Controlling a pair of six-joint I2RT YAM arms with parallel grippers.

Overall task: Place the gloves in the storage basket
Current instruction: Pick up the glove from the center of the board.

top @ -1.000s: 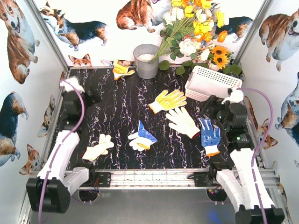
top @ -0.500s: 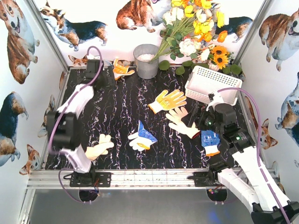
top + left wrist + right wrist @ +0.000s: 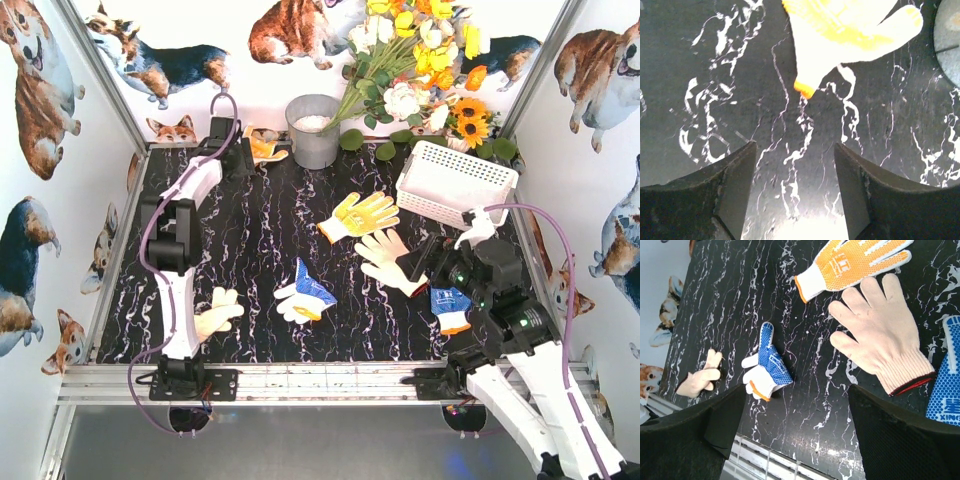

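Several gloves lie on the black marble table. A yellow-and-white glove [image 3: 263, 148] lies at the back left and fills the top of the left wrist view [image 3: 840, 30]. My left gripper [image 3: 238, 158] is open and empty just short of it [image 3: 795, 147]. A yellow-orange glove [image 3: 360, 214], a white knit glove [image 3: 390, 260], a crumpled blue-and-white glove [image 3: 305, 292] and a cream glove [image 3: 212, 315] lie in the middle and front. A blue dotted glove [image 3: 448, 302] is partly under my right arm. My right gripper [image 3: 420, 262] is open and empty above the table [image 3: 796, 390], beside the white knit glove [image 3: 880, 335]. The white storage basket [image 3: 455, 178] stands at the back right.
A grey metal bucket [image 3: 313, 130] stands at the back centre, close to the yellow-and-white glove; its rim shows in the left wrist view [image 3: 950, 40]. A bunch of flowers [image 3: 420, 60] leans over the basket. Walls enclose three sides; a metal rail [image 3: 320, 380] runs along the front edge.
My left arm has swung from the near left to the back left, ending by the yellow-and-white glove. My right gripper has moved left over the white knit glove's cuff.
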